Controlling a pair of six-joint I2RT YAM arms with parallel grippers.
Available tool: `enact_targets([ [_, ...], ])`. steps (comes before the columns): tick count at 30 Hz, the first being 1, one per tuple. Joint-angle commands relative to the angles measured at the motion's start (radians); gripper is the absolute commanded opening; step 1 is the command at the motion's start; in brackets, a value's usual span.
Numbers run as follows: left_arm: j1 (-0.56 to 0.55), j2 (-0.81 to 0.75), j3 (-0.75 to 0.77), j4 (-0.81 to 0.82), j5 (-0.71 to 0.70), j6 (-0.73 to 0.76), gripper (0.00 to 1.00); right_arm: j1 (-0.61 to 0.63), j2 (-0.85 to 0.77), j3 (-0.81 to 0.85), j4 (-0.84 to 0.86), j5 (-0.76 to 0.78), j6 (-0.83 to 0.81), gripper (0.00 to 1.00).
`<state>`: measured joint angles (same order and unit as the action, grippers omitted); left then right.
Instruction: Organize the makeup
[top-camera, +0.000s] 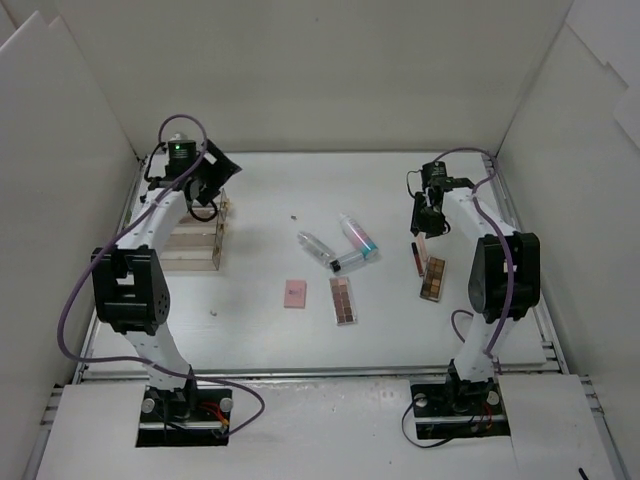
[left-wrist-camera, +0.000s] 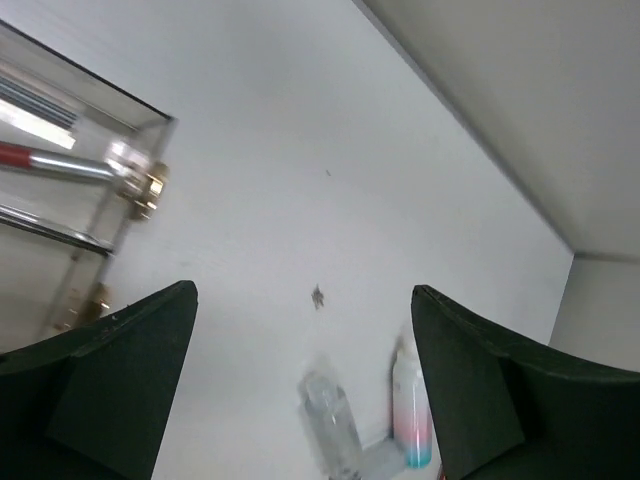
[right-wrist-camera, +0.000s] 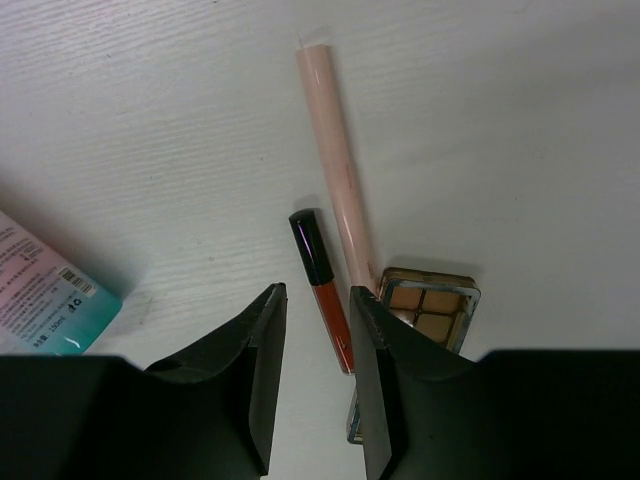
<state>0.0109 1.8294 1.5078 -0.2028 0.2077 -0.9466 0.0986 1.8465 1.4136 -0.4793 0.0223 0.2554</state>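
The makeup lies mid-table: a pink square compact (top-camera: 295, 293), a brown palette (top-camera: 343, 300), a clear bottle (top-camera: 315, 247), a second small bottle (top-camera: 348, 262) and a pink-and-blue tube (top-camera: 358, 237). At the right lie a second palette (top-camera: 434, 279) and two sticks (top-camera: 420, 255). My right gripper (top-camera: 425, 225) hovers over them, narrowly open (right-wrist-camera: 316, 292) and empty, above a red lip gloss (right-wrist-camera: 322, 290), beside a pale pink stick (right-wrist-camera: 335, 170) and the palette (right-wrist-camera: 430, 300). My left gripper (top-camera: 210, 195) is wide open (left-wrist-camera: 302, 292) and empty beside the clear box.
The clear compartmented box (top-camera: 195, 240) stands at the left; its corner (left-wrist-camera: 130, 170) shows in the left wrist view with a red stick (left-wrist-camera: 25, 157) inside. White walls enclose the table on three sides. A small dark speck (top-camera: 292, 215) lies mid-table.
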Motion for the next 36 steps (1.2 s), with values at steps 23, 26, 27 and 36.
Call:
enact_targets([
  [23,-0.258,-0.306,-0.078,-0.228,0.078,0.422,0.94,0.032,-0.026,-0.192,0.025,-0.053,-0.077,0.29],
  [26,-0.258,-0.315,-0.086,-0.231,0.079,0.430,0.94,0.047,-0.007,-0.203,0.025,-0.071,-0.084,0.29],
  [27,-0.267,-0.315,-0.087,-0.231,0.082,0.431,0.94,0.046,-0.001,-0.211,0.027,-0.073,-0.082,0.28],
  [36,-0.278,-0.337,-0.109,-0.216,0.124,0.448,0.93,0.069,0.002,-0.212,0.033,-0.082,-0.094,0.14],
])
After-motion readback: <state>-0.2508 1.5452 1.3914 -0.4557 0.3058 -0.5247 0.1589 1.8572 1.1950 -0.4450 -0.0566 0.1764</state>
